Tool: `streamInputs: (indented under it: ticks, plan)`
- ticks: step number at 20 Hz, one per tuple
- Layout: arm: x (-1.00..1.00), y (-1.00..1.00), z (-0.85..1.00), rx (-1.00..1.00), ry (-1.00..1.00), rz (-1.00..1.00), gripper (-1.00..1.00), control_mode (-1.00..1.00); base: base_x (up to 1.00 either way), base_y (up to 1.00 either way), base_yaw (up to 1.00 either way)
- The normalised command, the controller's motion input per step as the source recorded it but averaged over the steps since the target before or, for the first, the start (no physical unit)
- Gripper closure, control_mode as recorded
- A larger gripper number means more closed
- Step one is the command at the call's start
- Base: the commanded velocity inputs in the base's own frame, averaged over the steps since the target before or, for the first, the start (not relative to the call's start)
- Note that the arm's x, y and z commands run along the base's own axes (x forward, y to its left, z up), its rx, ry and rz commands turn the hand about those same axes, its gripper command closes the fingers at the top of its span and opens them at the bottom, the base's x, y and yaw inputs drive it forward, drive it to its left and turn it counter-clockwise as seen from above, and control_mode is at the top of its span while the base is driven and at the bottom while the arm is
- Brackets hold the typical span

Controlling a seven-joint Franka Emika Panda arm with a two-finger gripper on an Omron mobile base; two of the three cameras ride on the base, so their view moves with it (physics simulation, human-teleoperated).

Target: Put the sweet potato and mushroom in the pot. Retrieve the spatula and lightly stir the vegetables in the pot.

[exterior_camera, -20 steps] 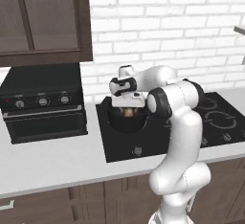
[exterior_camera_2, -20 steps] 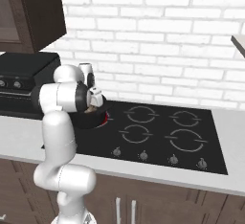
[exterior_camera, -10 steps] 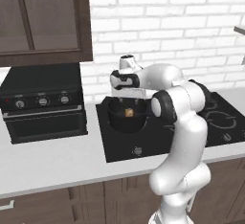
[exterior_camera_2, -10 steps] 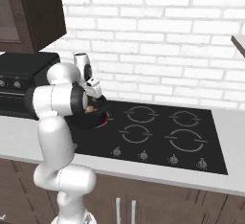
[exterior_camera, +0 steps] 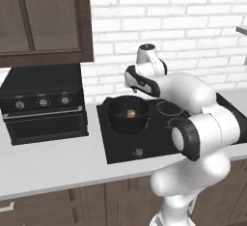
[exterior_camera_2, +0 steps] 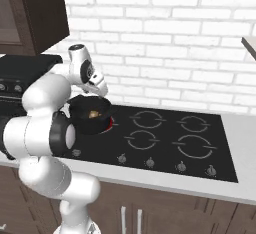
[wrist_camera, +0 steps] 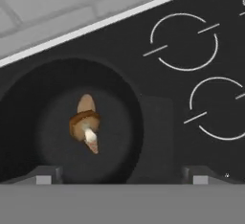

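We found the claw (wrist_camera: 119, 173) spread wide with nothing between its fingertips (wrist_camera: 47, 174), held above the black pot (wrist_camera: 28, 98) and slightly toward the rear burner rings (wrist_camera: 184, 41) of the cooktop (exterior_camera: 159, 138). Directly below and just ahead of the claw, on the pot's floor, lay the orange-tan sweet potato (wrist_camera: 86, 104) with the brown-capped mushroom (wrist_camera: 85, 125) touching and partly overlapping it, its pale stem pointing back toward the fingertips. From the left base view we noted the pot (exterior_camera: 127, 115) standing on the left side of the cooktop, with the black countertop oven (exterior_camera: 43, 104) well off to the claw's left on the pale counter (exterior_camera: 48, 164) before the white brick wall (exterior_camera: 193, 32).
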Motion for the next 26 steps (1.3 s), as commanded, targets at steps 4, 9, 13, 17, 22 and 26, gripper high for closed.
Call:
streamInputs:
  ticks: [4,9,13,17,22,26]
  plan:
    - [-0.79,-0.68,0.00,0.02,-0.12,0.22,-1.00,-1.00,0.00,0.00,0.00]
    - [-0.91,-0.11,0.44,-0.01,-0.07,0.42,-1.00,-1.00,0.00,0.00,0.00]
    - [-0.36,0.12,0.39,-0.10,0.14,0.47,-1.00,-1.00,0.00,0.00,0.00]
    - [-0.24,0.16,0.00,-0.08,0.13,0.24,-1.00,-1.00,0.00,0.00,0.00]
    - [-0.43,0.01,0.08,-0.01,0.09,-0.05,-1.00,-1.00,0.00,0.00,0.00]
    - [-0.41,0.00,0.01,0.00,0.03,-0.07,-1.00,-1.00,0.00,0.00,0.00]
